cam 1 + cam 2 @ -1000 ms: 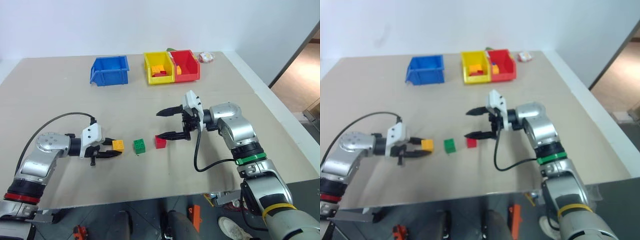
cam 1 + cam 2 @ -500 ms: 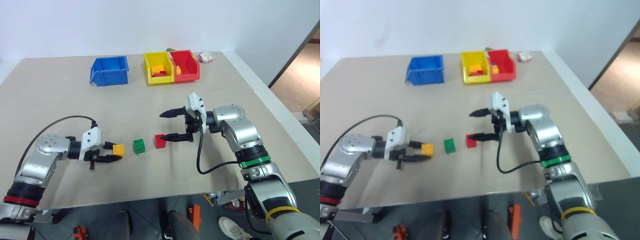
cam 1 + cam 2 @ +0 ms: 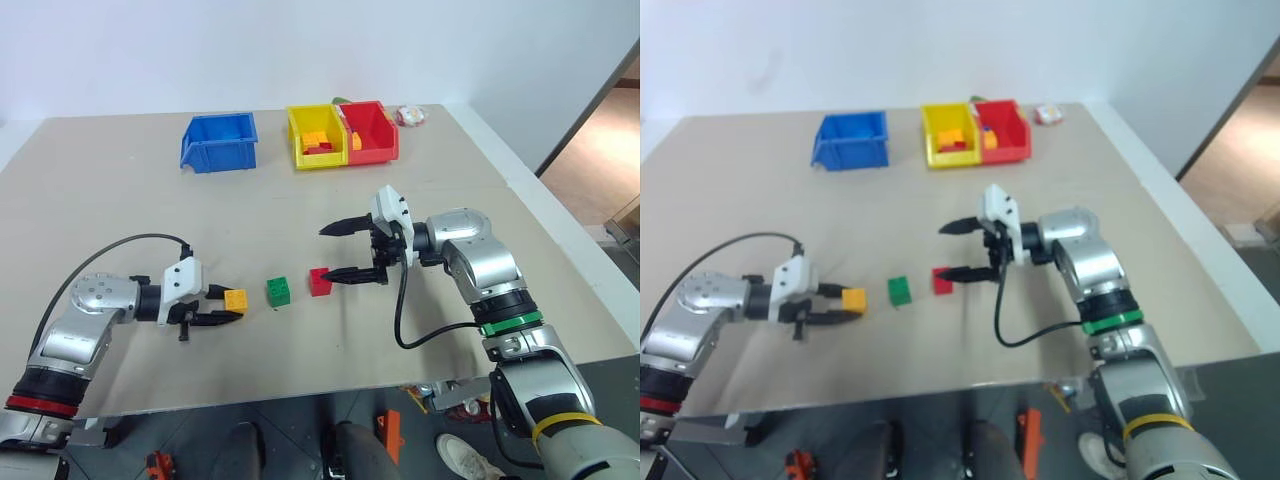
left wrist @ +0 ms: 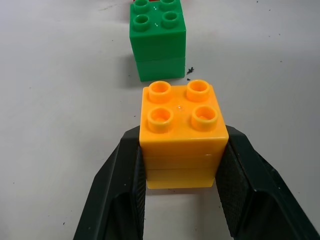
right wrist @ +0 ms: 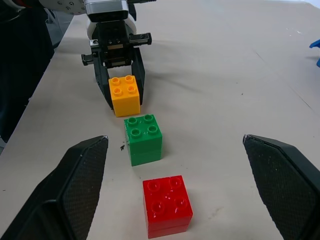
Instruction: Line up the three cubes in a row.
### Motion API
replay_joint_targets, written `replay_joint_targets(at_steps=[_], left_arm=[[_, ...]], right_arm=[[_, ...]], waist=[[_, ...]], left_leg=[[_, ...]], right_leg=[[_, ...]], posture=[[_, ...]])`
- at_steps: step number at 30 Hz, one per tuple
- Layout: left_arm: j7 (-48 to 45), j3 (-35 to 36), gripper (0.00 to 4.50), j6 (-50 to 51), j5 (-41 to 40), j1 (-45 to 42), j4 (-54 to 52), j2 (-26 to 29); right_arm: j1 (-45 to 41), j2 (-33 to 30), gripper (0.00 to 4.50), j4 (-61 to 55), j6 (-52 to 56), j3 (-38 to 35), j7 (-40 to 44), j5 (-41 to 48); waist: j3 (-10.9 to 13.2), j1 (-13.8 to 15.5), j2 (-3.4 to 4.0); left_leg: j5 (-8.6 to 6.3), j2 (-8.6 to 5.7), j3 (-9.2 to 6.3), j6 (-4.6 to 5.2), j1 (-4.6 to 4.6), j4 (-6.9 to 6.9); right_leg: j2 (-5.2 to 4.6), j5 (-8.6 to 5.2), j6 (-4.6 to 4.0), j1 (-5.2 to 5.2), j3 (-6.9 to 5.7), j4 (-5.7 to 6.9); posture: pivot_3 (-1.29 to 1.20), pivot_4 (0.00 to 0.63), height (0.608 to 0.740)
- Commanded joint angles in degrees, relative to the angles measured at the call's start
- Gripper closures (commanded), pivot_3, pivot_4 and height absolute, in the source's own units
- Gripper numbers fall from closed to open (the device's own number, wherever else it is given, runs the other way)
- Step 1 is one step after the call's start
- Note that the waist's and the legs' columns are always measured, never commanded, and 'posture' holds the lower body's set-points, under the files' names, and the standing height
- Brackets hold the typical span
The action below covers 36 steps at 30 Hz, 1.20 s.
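Observation:
Three cubes stand close together in a slightly slanted line on the table. The orange-yellow cube (image 3: 236, 299) is at the left, the green cube (image 3: 279, 291) in the middle and the red cube (image 3: 320, 282) at the right. My left gripper (image 3: 228, 302) is shut on the orange-yellow cube (image 4: 182, 132), its fingers (image 4: 122, 185) pressing two opposite sides, low at the table surface. My right gripper (image 3: 327, 254) is open wide just right of the red cube (image 5: 167, 205), with nothing between its fingers (image 5: 75, 185).
At the far side of the table (image 3: 120, 200) stand a blue bin (image 3: 218, 140), a yellow bin (image 3: 318, 136) and a red bin (image 3: 370, 130), the last two holding loose bricks. A small white object (image 3: 412, 114) lies at the back right corner.

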Motion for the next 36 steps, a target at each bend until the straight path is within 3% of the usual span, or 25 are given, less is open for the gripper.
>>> replay_joint_targets(at_steps=[1,11,13,19,20,29,36], left_arm=[[-0.47,1.90,3.17,0.06,0.13,-0.11,-0.16,2.28],[-0.64,1.18,3.17,-1.11,0.91,-1.18,2.08,2.92],[-0.64,0.58,2.14,-3.00,2.18,-1.90,3.53,2.83],[-1.21,0.52,0.16,-3.11,2.30,-3.22,4.30,1.91],[-1.25,0.60,0.03,-2.72,2.14,-3.35,3.59,2.03],[-1.29,2.97,0.03,7.03,-3.00,-1.51,-9.33,4.62],[6.97,12.59,0.03,28.63,-15.95,-1.46,-22.61,7.46]], right_arm=[[-1.11,-0.67,0.00,-1.47,-0.41,-0.74,0.33,0.20],[-0.88,-0.43,0.00,-1.29,-0.64,-0.62,-0.20,0.03],[-0.83,-0.47,0.00,-1.30,-0.65,-0.64,-0.25,0.04],[-0.69,-0.67,0.00,-1.35,-0.61,-0.57,-0.33,-0.08],[-0.68,-0.69,0.00,-1.35,-0.58,-0.58,-0.35,-0.08],[-0.74,-0.85,0.00,-1.48,-0.42,-0.78,-0.42,0.09],[-1.58,-1.05,0.00,-3.84,3.56,-3.51,-2.55,2.84]], waist=[[0.00,-0.02,0.00],[0.00,-0.04,0.00],[0.00,-0.04,0.00],[0.00,0.07,0.00],[0.00,0.08,0.00],[0.00,0.03,0.00],[0.01,-0.05,0.00]], left_leg=[[0.00,0.00,0.00,0.00,0.00,0.00],[0.00,0.05,-0.01,0.00,0.04,-0.04],[0.00,0.05,-0.01,0.00,0.04,-0.03],[0.00,0.04,0.02,0.00,0.01,0.00],[0.00,0.03,0.02,0.00,0.01,0.00],[0.00,0.04,0.02,-0.01,0.00,0.00],[0.00,0.04,-0.05,0.00,0.02,-0.01]], right_leg=[[0.01,0.00,0.00,0.00,0.00,0.01],[0.06,0.00,0.01,0.00,0.00,0.03],[0.06,0.00,0.01,0.00,-0.01,0.03],[0.04,-0.02,-0.02,0.00,0.00,0.05],[0.03,-0.02,-0.02,0.00,0.01,0.05],[0.04,0.07,0.15,0.00,0.04,0.05],[0.07,0.07,0.16,0.01,0.00,0.05]], posture=[[0.00,0.150,0.740],[0.00,0.150,0.740],[0.00,0.150,0.740],[0.00,0.150,0.740],[0.00,0.150,0.740],[0.00,0.150,0.740],[0.00,0.150,0.740]])
